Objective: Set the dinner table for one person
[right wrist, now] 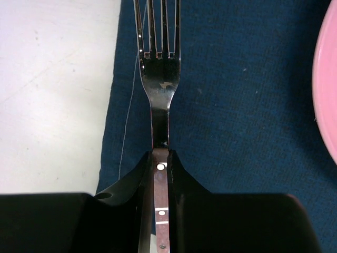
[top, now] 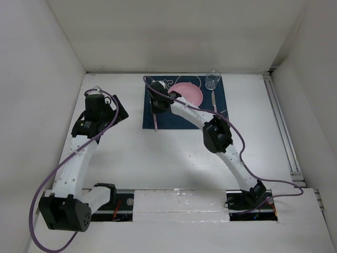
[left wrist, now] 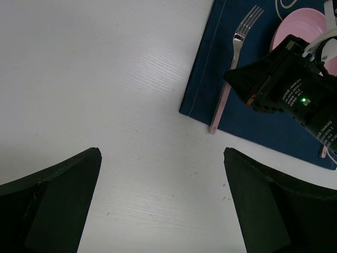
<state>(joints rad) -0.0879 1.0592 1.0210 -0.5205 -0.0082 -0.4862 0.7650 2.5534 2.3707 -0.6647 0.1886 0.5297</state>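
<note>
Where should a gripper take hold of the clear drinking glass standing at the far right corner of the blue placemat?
Probably the side wall of the glass, about mid-height, jaws spanning its round body. It stands upright and open-topped, so a level approach suits it. Come from its right: the pink plate sits to its left and a pink-handled utensil lies just nearer the arms.

Open dinner table (top: 158,158) lies left and near of placemat (top: 171,122); over it, right arm (top: 218,137), fork (right wrist: 158,84), plate (top: 187,90) and glass (top: 212,79) obstruct.
</note>
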